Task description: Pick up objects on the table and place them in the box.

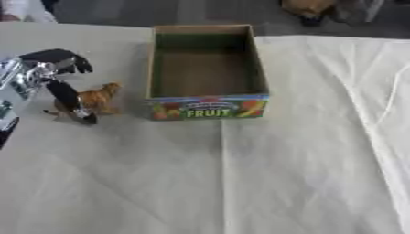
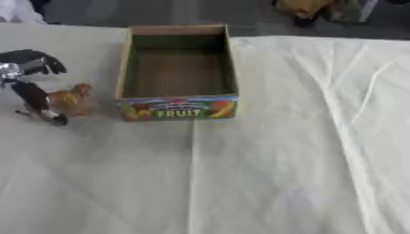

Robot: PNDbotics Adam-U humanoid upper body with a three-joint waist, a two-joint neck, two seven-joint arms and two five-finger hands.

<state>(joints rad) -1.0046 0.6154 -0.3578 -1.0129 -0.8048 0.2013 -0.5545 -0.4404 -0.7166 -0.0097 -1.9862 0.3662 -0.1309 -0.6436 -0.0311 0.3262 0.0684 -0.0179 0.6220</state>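
— what did we see on the desk (image 1: 304, 183)?

— we saw a white cloth (image 1: 320, 137) covering it, and an open cardboard box (image 1: 207, 98) standing near the far middle, its front panel printed with fruit and the word "fruit". its inside looked bare.

— and the thing to be picked up?

— a small orange-brown animal figure (image 1: 100, 98) stood on the cloth just left of the box, apart from its wall.

— where was the left robot hand (image 1: 56, 77)?

— it came in from the left edge, black fingers (image 1: 68, 98) reaching down at the figure's left side. we could not tell whether it pinched the figure or only touched it.

— the right robot hand?

— we saw none in either view.
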